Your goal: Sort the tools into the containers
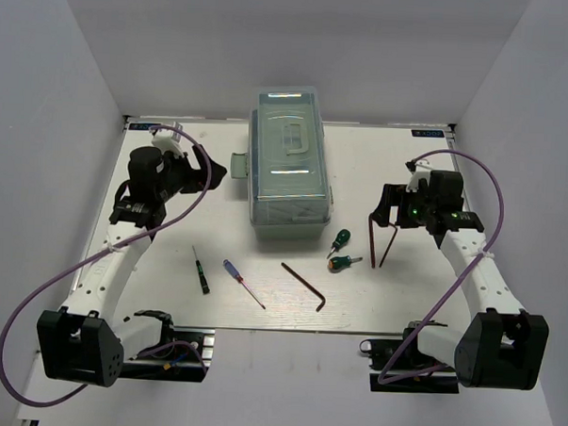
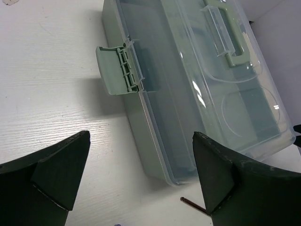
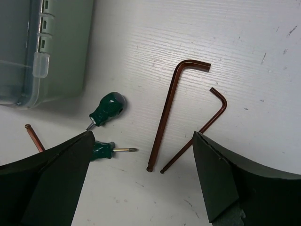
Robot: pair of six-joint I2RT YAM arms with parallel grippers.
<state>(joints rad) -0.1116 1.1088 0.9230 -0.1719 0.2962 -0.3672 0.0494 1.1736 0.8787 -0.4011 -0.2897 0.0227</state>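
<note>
The mint-green toolbox [image 1: 286, 166] with its translucent lid shut stands at the table's centre back. My left gripper [image 1: 207, 172] is open and empty beside its left side; in the left wrist view [image 2: 141, 169] the toolbox [image 2: 197, 84] and its side latch [image 2: 115, 70] lie ahead. My right gripper [image 1: 388, 203] is open and empty above two reddish-brown hex keys [image 3: 167, 117] [image 3: 204, 127]. Two stubby green screwdrivers [image 3: 108, 108] [image 3: 104, 150] lie left of them. A third hex key [image 1: 306, 285], a blue-handled screwdriver [image 1: 243, 282] and a black-handled screwdriver [image 1: 199, 271] lie in front of the toolbox.
White walls close the table on the left, right and back. The arm bases [image 1: 80, 341] [image 1: 495, 350] sit at the near edge. The toolbox corner [image 3: 47, 47] shows at the upper left of the right wrist view.
</note>
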